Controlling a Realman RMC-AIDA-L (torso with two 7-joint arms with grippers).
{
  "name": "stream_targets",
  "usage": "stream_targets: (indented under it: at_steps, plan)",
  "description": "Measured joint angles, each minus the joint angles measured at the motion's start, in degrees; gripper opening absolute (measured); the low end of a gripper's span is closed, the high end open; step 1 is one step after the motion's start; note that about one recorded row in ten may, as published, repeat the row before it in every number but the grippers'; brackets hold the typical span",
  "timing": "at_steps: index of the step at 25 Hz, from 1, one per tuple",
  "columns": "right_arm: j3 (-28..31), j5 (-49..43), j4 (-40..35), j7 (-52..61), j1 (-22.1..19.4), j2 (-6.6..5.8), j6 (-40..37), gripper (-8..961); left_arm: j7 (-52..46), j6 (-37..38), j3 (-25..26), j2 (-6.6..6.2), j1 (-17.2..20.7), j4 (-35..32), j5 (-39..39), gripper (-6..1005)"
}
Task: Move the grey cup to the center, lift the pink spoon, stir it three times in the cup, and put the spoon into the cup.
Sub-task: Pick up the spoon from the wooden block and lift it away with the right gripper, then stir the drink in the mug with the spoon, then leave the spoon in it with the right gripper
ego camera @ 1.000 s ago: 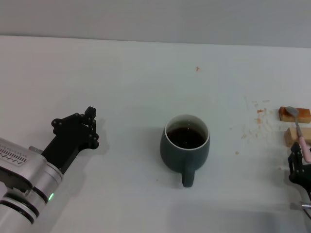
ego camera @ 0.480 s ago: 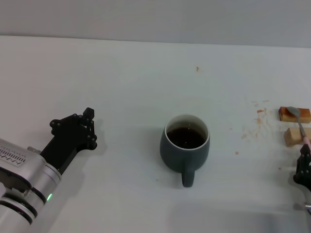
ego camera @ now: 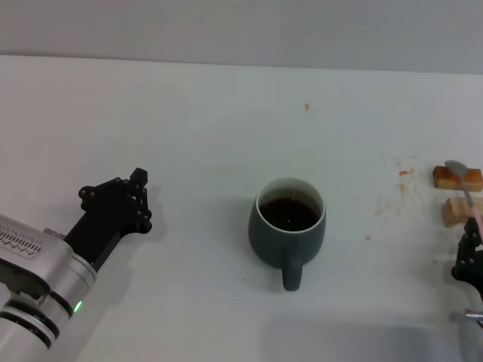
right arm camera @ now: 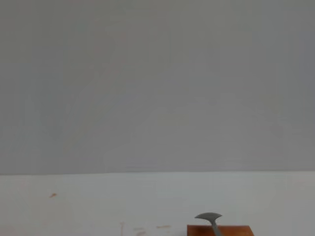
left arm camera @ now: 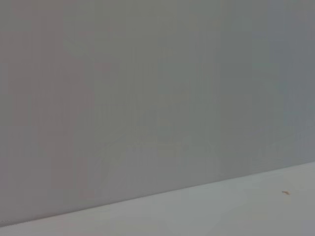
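my right gripper sits at the right edge of the table, at the handle end of the small slim spoon with its silver metal bowl and pale pink handle. the step in hand, as i judge it, is the lift of that spoon. from the head view i cannot tell whether my fingers are apart or already pinched on the pink handle, since the edge of the view cuts them off.

to do this well, i should grip the handle squarely and raise it straight, so the bowl comes off the tan wooden block without dragging it. the spoon's bowl rests on that far block, ahead of my right gripper, and its neck runs back over the nearer tan block towards my fingers. the right wrist view shows the bowl poised on the block's top edge.

the rounded dark blue-grey ceramic mug, holding dark brown liquid, stands well apart to the left of my right gripper, near the middle of the white table, its loop handle turned towards me. it looks centred already.

my left gripper hovers above the table well to the mug's other side, idle, its fingers looking close together.
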State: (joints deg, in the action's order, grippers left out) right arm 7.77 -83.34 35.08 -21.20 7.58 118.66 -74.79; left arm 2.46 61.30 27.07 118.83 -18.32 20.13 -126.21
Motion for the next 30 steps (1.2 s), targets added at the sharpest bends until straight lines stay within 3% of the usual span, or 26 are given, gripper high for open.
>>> stream_targets:
  at_steps: [5, 9, 13, 20, 23, 26, 30]
  plan:
    - [1.87, 0.40, 5.32, -7.85, -0.23, -1.23, 0.23, 68, 0.00, -0.04, 0.00, 0.00, -0.04, 0.00, 0.00, -2]
    - [2.10, 0.43, 11.14, -10.77, -0.34, -3.91, -0.03, 68, 0.00, -0.12, 0.00, -0.01, 0.05, -0.03, 0.00, -2]
    - [3.87, 2.03, 22.10, -17.53, -0.63, -8.88, 1.10, 68, 0.00, -0.13, 0.00, 0.00, 0.09, -0.10, 0.00, -2]
    - [7.29, 12.73, 44.81, -31.83, 1.31, -20.38, 6.93, 67, -0.01, -0.13, 0.00, 0.01, -0.06, -0.49, 0.00, -2]
    - [12.84, 21.14, 53.39, -44.56, 1.55, -23.79, 11.70, 67, -0.23, -0.13, 0.00, 0.07, -0.24, -0.71, 0.00, -2]
    - [21.09, 28.48, 61.23, -62.76, -0.04, -24.31, 15.34, 67, -0.25, -0.13, 0.06, 0.08, -0.26, -0.85, 0.03, -2]
    - [34.49, 38.00, 67.39, -82.31, -2.91, -23.20, 24.93, 67, -0.15, -0.69, 0.60, 0.08, -0.48, -1.13, 0.09, -2]
